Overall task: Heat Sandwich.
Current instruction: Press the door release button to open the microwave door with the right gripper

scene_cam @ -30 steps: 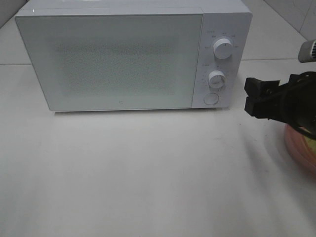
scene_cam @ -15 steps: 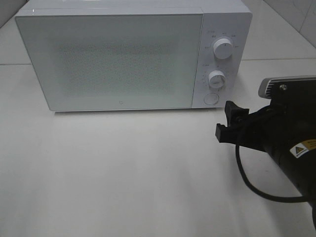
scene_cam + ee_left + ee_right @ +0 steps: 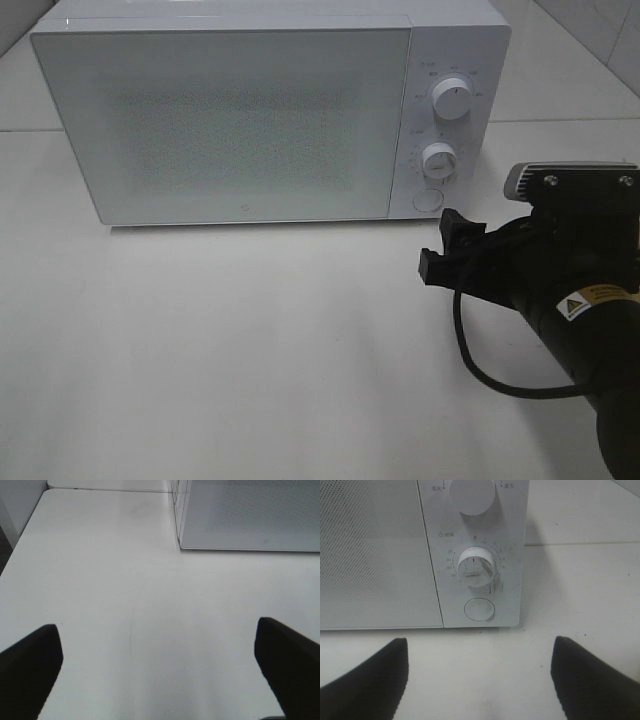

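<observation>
The sandwich shows in no view, so its direction from either tool, its long axis and its look cannot be told (the right arm's bulk hides part of the counter (image 3: 250, 350), and it may lie there). The right tool (image 3: 441, 248), fingers apart and empty, points at the shut microwave (image 3: 220, 120), whose round button (image 3: 479, 609) lies straight ahead and near: likely the next target. The left tool (image 3: 160, 680), likewise spread and empty, hovers over the counter, well apart from the microwave.
</observation>
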### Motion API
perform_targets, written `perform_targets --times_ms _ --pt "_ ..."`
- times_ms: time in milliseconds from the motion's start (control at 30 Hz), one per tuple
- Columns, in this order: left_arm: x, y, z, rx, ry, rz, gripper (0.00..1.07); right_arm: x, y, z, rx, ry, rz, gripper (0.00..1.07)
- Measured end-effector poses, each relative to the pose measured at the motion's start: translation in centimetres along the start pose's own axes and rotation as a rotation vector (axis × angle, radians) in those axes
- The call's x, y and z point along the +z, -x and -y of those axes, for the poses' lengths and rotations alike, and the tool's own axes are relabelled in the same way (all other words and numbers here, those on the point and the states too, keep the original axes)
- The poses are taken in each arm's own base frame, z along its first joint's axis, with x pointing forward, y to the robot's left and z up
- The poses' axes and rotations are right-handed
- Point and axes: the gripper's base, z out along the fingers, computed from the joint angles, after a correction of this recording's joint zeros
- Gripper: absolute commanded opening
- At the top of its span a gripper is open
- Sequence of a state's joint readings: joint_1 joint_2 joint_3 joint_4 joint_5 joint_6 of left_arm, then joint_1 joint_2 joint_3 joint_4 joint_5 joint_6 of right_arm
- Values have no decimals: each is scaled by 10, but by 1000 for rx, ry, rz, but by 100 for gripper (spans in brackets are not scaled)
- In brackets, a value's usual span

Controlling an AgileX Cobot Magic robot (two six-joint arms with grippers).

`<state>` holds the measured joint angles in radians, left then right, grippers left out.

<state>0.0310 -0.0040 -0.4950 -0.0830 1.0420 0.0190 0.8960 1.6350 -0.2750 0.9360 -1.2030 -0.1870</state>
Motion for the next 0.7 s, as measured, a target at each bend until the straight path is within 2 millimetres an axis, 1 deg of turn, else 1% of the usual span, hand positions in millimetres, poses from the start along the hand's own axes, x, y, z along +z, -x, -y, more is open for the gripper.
perform_targets --times_ms 100,133,167,233,267,300,400,433,467,567,600,700 --pt "0 0 0 0 0 0 101 0 0 0 137 0 0 76" --pt "0 0 0 0 0 0 101 0 0 0 137 0 0 76" --pt "0 0 0 0 0 0 101 0 0 0 247 0 0 76" --pt "0 0 0 0 0 0 101 0 0 0 374 0 0 76" --pt "0 0 0 0 0 0 101 0 0 0 374 0 0 76" --pt "0 0 0 0 0 0 101 0 0 0 512 0 0 76" --pt "0 0 0 0 0 0 101 0 -1 0 730 -1 -8 76" --pt "0 0 0 0 0 0 101 0 -1 0 730 -1 -8 76" --pt "0 0 0 0 0 0 101 0 -2 0 875 -6 -23 75" --pt "0 0 0 0 0 0 101 0 -7 -1 1107 -30 -78 73" --pt "0 0 0 0 0 0 101 0 -7 -1 1107 -30 -78 73" --pt "0 0 0 0 0 0 101 -1 -10 -2 1195 -47 -110 65"
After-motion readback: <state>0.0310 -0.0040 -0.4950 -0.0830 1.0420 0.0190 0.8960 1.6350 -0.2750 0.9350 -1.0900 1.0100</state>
